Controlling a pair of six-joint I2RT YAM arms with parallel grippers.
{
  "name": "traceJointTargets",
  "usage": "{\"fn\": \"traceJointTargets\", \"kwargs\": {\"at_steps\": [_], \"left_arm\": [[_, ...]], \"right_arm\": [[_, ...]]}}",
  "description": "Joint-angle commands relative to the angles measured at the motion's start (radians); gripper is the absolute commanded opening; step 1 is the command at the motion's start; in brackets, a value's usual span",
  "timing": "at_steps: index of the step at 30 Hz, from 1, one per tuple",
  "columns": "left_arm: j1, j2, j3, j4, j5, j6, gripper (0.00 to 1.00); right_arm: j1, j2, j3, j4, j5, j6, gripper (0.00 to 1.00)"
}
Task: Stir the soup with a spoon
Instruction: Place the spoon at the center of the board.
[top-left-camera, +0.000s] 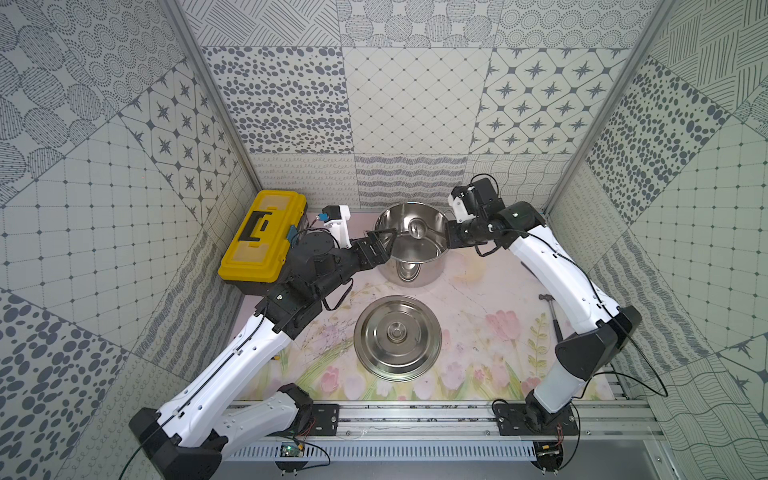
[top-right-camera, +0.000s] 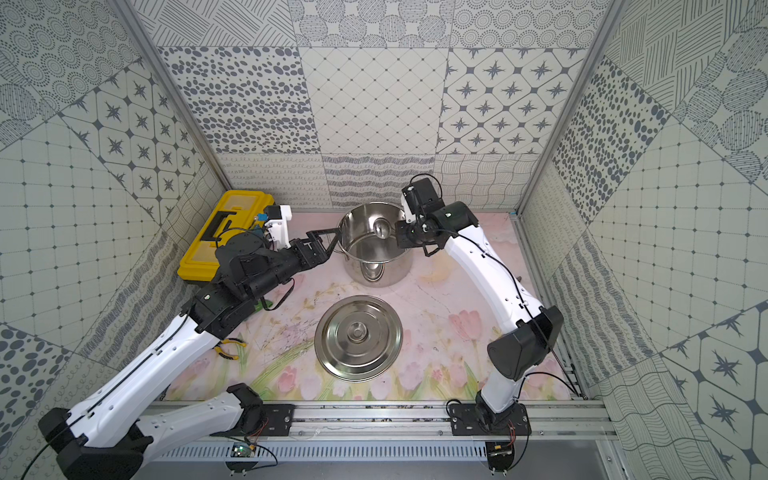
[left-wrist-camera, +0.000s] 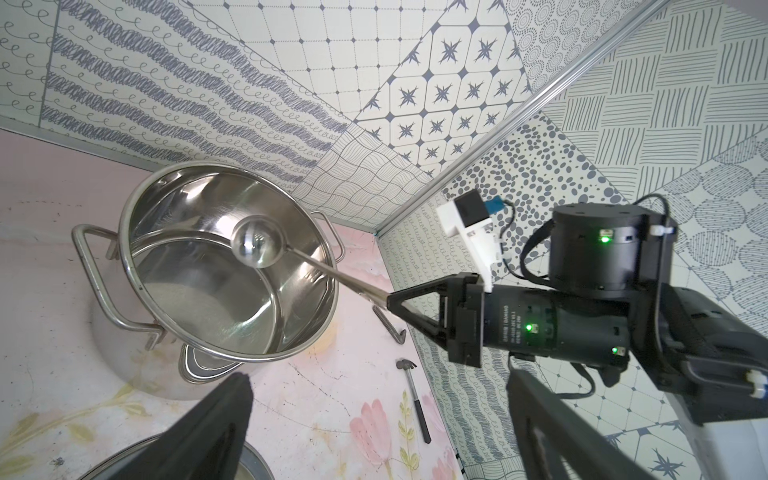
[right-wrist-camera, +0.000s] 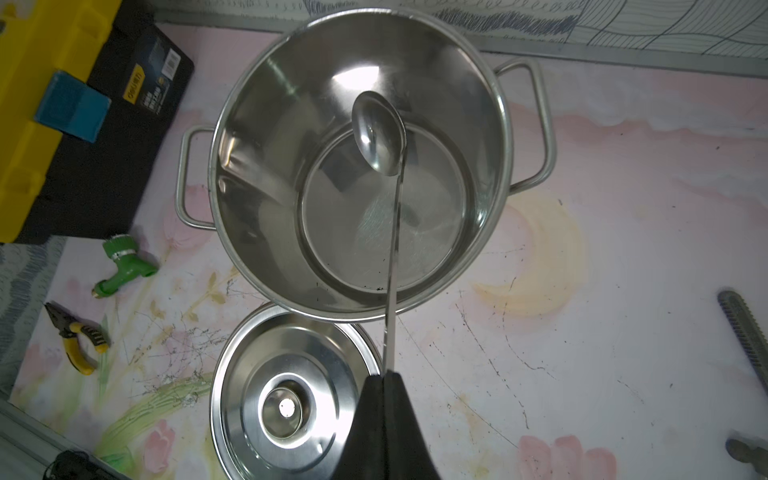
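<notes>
- On the right arm's black motor housing (left-wrist-camera: 573, 316), seen from the left wrist, ran a line of small white print; "DAMIAO" was the one word that could be read
- Against the left wall sat a shut toolbox (top-left-camera: 262, 237) with a yellow top, a black carry handle and a blue latch; its black side carried a label (right-wrist-camera: 151, 77) with a yellow brand word and a white barcode patch, too blurred to read
- At the back of the flowered worktop (top-left-camera: 478, 303) stood the open steel pot (top-left-camera: 430, 272) with two loop handles; its bottom showed as shiny steel, and whether any clear liquid lay in it could not be told
- The spoon (right-wrist-camera: 379, 133) was held by the right tool (right-wrist-camera: 384, 379), whose jaws were pressed together on the far end of the thin handle; the handle crossed above the pot's rim and the small round bowl hung over the pot's inside
- The left tool (top-left-camera: 390, 245) hung at the pot's left side, jaws wide apart, holding nothing
- The lid (top-left-camera: 374, 345) lay knob-up on the worktop just in front of the pot
- Near the right wall lay a dark-handled hammer (left-wrist-camera: 415, 399) and a ridged grey bar (right-wrist-camera: 744, 328)
- Near the toolbox lay yellow-handled pliers (right-wrist-camera: 79, 340) and a green hose nozzle (right-wrist-camera: 124, 266)
</notes>
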Motion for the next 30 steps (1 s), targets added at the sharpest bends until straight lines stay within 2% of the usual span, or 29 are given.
{"fn": "traceJointTargets", "kwargs": {"at_steps": [1,11,16,20,24,30], "left_arm": [[0.007,-0.004,0.004,0.042,0.013,0.016,1.00],[0.007,0.029,0.013,0.067,0.043,0.010,1.00],[0.006,0.032,0.010,0.070,0.047,0.005,1.00],[0.007,0.024,0.003,0.068,0.045,-0.004,1.00],[0.007,0.009,-0.011,0.061,0.036,-0.013,0.99],[0.007,-0.013,-0.029,0.053,0.022,-0.023,1.00]], "right_arm": [[-0.055,-0.116,-0.069,0.103,-0.106,0.061,0.00],[-0.351,-0.404,-0.388,0.311,-0.247,0.212,0.00],[-0.471,-0.468,-0.638,0.484,-0.317,0.375,0.00],[-0.501,-0.479,-0.869,0.745,-0.372,0.570,0.00],[-0.501,-0.465,-1.066,1.023,-0.360,0.757,0.00],[-0.501,-0.442,-1.260,1.267,-0.279,0.901,0.00]]}}
